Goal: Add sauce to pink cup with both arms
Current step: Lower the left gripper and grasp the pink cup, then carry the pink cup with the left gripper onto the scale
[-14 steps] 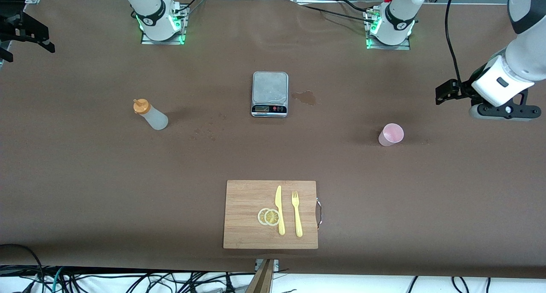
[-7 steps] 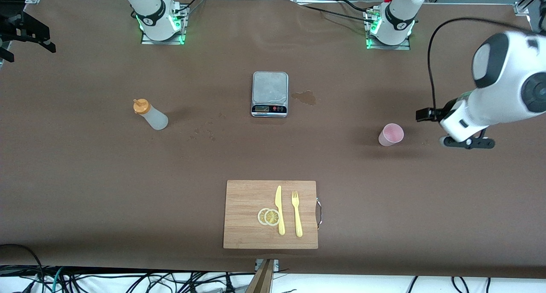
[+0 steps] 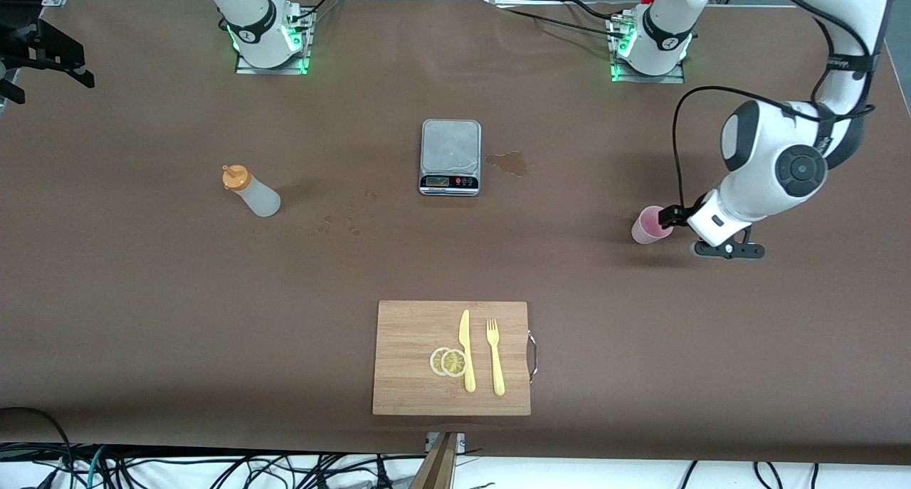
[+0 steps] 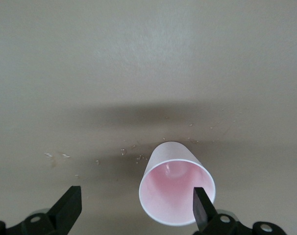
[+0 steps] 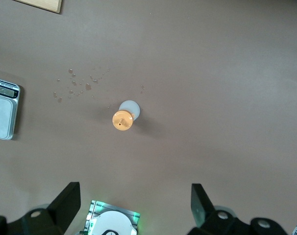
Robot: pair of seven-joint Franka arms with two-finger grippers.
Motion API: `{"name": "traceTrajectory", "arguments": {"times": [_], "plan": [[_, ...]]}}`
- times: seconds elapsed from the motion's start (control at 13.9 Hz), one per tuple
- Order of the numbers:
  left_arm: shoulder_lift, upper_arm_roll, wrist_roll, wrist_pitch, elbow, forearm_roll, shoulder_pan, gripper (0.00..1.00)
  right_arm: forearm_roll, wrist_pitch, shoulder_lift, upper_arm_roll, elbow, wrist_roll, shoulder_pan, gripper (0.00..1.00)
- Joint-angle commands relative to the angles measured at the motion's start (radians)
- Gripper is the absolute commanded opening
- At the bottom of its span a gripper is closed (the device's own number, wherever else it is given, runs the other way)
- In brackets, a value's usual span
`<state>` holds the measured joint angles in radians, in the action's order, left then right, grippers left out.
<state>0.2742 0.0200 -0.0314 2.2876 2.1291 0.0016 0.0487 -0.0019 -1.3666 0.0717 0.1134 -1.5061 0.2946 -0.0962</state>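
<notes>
The pink cup [image 3: 651,225], standing toward the left arm's end of the bench, looks light and crushable, so the spread-open left tool [image 4: 134,208] should pinch its wall gently.

Pink cup [image 3: 649,225] partly hidden by the left arm's wrist.

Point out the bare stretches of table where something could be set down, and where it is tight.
Bare: the wide strip between the sauce bottle and the scale, and the stretch between the scale and the cutting board. Tight: around the pink cup, where the left tool, open, sits beside it. The right tool waits high above the bottle.
</notes>
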Motion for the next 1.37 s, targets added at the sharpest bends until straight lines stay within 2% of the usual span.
{"name": "traceTrajectory", "arguments": {"times": [0.0,0.07,0.14,0.22,0.29,0.79,0.86,1.08,1.29], "plan": [[0.049,-0.005,0.021,0.056,0.015,0.002,0.007,0.94,0.011,0.001,0.013,-0.003,-0.008,0.015,0.003,1.00],[0.053,-0.003,0.021,0.056,0.017,0.002,0.005,0.77,0.011,0.004,0.013,-0.003,-0.008,0.015,0.003,1.00],[0.063,-0.003,0.021,0.056,0.017,0.002,0.007,0.53,0.011,0.006,0.013,-0.003,-0.008,0.015,0.003,1.00],[0.069,-0.003,0.021,0.056,0.015,0.002,0.007,0.20,0.011,0.007,0.013,-0.001,-0.008,0.017,0.003,1.00],[0.068,-0.003,0.021,0.055,0.015,0.002,0.007,0.00,0.011,0.007,0.013,-0.001,-0.008,0.017,0.003,1.00],[0.062,0.009,0.021,0.044,0.000,0.002,0.010,0.00,0.011,0.011,0.013,-0.001,-0.008,0.017,0.003,1.00],[0.059,0.033,0.012,0.026,-0.023,0.000,0.008,0.00,0.011,0.012,0.013,-0.001,-0.008,0.017,0.003,1.00],[0.030,0.116,-0.030,-0.185,-0.133,-0.014,0.008,0.00,0.011,0.026,0.013,-0.001,-0.006,0.017,0.003,1.00],[-0.018,0.266,-0.125,-0.264,-0.187,-0.058,0.007,0.00,0.011,0.032,0.013,-0.004,-0.006,0.017,0.003,1.00]]}}
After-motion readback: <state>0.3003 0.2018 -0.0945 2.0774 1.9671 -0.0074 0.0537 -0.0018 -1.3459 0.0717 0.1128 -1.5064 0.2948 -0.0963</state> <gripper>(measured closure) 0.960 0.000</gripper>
